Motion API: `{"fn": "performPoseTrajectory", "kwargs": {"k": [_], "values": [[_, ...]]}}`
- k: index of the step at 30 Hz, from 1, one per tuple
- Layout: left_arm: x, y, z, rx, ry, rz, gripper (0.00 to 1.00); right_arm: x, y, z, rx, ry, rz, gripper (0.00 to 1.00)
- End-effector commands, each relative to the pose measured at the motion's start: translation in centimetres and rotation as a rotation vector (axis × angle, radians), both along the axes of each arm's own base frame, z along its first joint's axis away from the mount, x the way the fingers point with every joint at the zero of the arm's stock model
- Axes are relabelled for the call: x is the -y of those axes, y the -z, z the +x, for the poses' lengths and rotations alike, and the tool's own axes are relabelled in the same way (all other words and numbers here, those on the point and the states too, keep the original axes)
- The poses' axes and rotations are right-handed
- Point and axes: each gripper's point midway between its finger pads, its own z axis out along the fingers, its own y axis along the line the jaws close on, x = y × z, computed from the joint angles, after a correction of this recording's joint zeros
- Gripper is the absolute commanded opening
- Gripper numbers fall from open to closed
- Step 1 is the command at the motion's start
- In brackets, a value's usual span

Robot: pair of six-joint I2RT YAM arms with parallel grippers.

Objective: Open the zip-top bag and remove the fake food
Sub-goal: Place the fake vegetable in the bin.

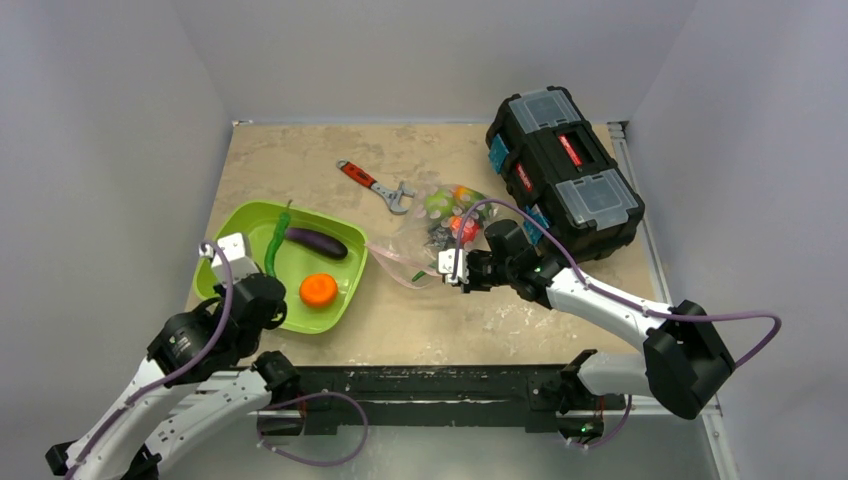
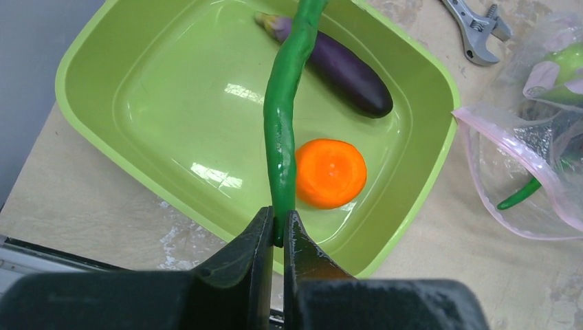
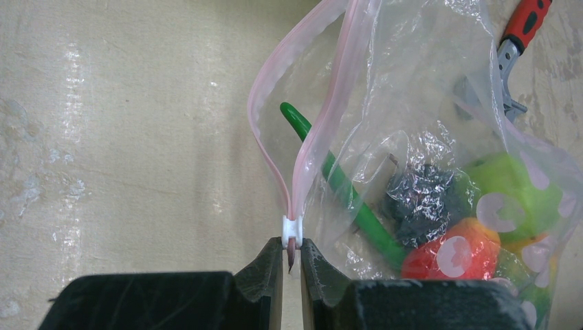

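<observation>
Pod drop looks like the step in hand. L gripper (image 2: 278, 223), bottom centre of its wrist view, is pinching the near tip of a slim green pod (image 2: 282, 117) that runs up-frame over the green tray (image 2: 165, 96); can't tell if the pod touches the tray floor. Tray already has the eggplant (image 2: 344, 69) at upper right and the orange fruit (image 2: 330, 173) just right of the pod, w/ bare floor across the left half. Best bet: lower until the pod lies flat on that bare side, then part the fingers, so it doesn't tip over the rim or roll onto the fruit. R gripper (image 3: 291, 251), bottom centre of its own view, is pressed onto the end of the pink zip strip (image 3: 292, 206) right under the white slider (image 3: 292, 232). The bag (image 3: 412, 103) sits mid-table in the overhead view, just right of the tray, mouth gaping toward frame left. That pinch shouldn't slip, else the mouth sags shut. Inside: second pod (image 3: 344, 192) nearest the opening, so prob. the easiest next grab; red piece (image 3: 447, 251) and other bits sit deeper. Wrench (image 1: 378, 185) lies just above the bag, toolbox (image 1: 565, 170) at upper right, neither in the way.
</observation>
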Motion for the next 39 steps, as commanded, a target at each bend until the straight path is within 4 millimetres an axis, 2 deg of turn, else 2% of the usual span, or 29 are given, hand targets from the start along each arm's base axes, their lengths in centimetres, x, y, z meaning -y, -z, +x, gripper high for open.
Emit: {"fn": "performPoseTrajectory", "kwargs": {"k": [1, 10, 18, 39], "values": [[1.0, 0.1, 1.6, 0.023, -0.019, -0.027, 0.0, -0.7, -1.9, 1.0, 0.039, 0.005, 0.036, 0.03], [1.2, 1.5, 2.9, -0.009, -0.047, -0.062, 0.0, -0.7, -2.0, 1.0, 0.039, 0.005, 0.037, 0.03], [0.7, 3.6, 3.5, -0.067, -0.104, -0.055, 0.0, -0.7, -2.0, 1.0, 0.039, 0.004, 0.038, 0.03], [0.5, 4.1, 4.8, -0.089, -0.154, -0.089, 0.0, -0.8, -2.0, 0.9, 0.038, -0.001, 0.039, 0.03]]}}
